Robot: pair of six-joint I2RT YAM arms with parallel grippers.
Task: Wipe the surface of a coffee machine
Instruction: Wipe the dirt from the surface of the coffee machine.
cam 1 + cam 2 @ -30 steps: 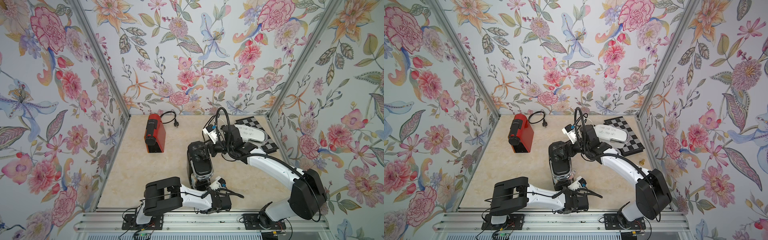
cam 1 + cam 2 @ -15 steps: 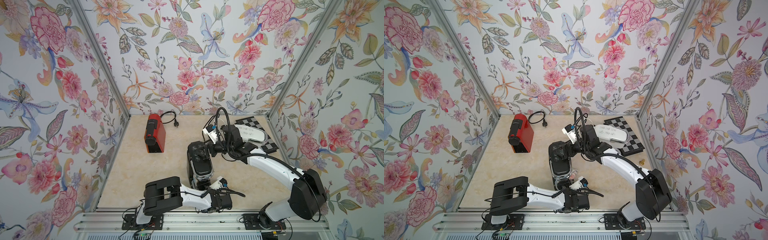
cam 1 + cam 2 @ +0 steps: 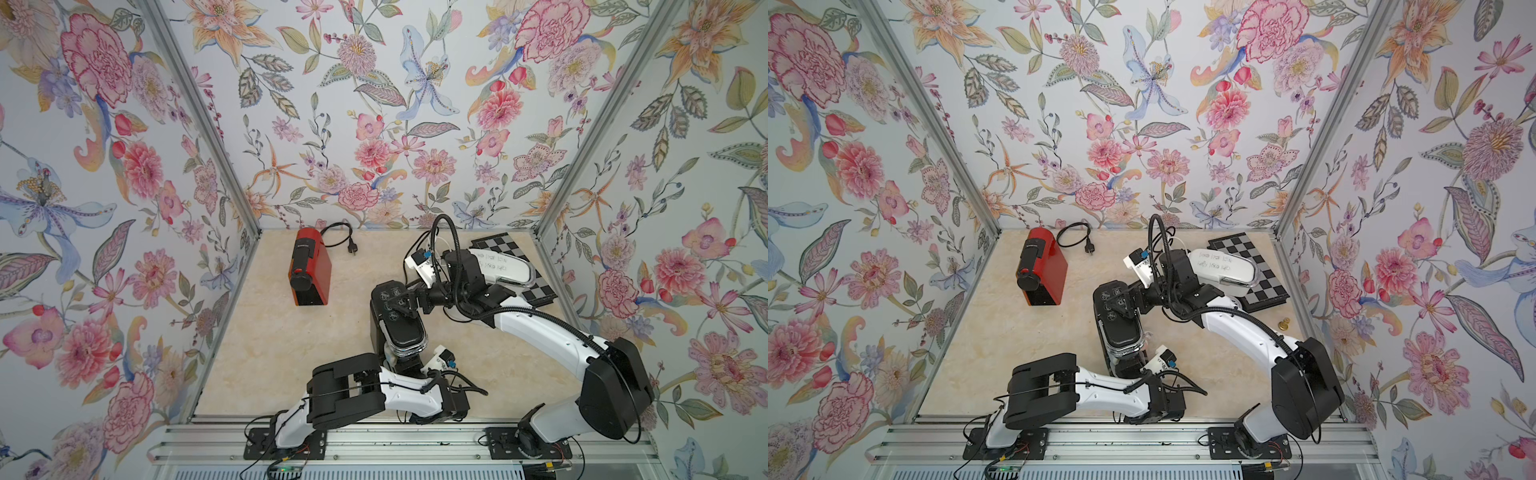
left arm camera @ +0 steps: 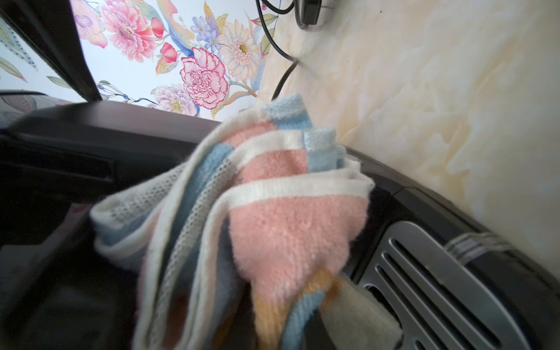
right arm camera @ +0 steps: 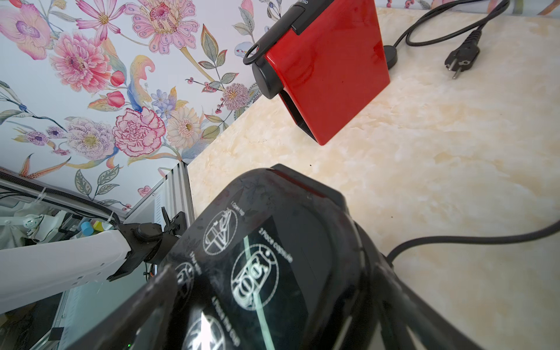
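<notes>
**Bench inventory: black coffee machine, with cloth at its front**

1. Black coffee machine (image 3: 404, 337). It is standing upright near the middle of the table (image 3: 291, 353), a little toward 4 o'clock. Its printed top is facing the camera in both top views.
2. Right gripper (image 3: 401, 305). Your right arm is reaching in from 4 o'clock, and the pincer is spread wide over the machine's top. In the right wrist view one finger is lying across the printed lid and the other is sitting at its edge. You cannot tell whether they are pressing.
3. Left gripper (image 3: 409, 366). It is sitting low at the machine's 6 o'clock face, with the jaws pressed together and pinching the cloth (image 4: 272, 212). The fingers themselves are hiding under the fabric.
4. Cloth. It is terry with pink, blue, white and orange stripes. It is hanging bunched against the black front, just beside the slotted drip grille (image 4: 430, 291).
5. Red coffee machine (image 3: 309, 270). It is standing at 11 o'clock on the table, well apart from the black one. Its power cord (image 3: 353, 250) is lying unplugged toward 12 o'clock.
6. Chessboard (image 3: 536, 291). It is lying at 2 o'clock and carrying a white case (image 3: 505, 266) with handwriting on it.
7. Small gold piece (image 3: 1284, 322). It is sitting at 3 o'clock and is too small for you to identify.
</notes>
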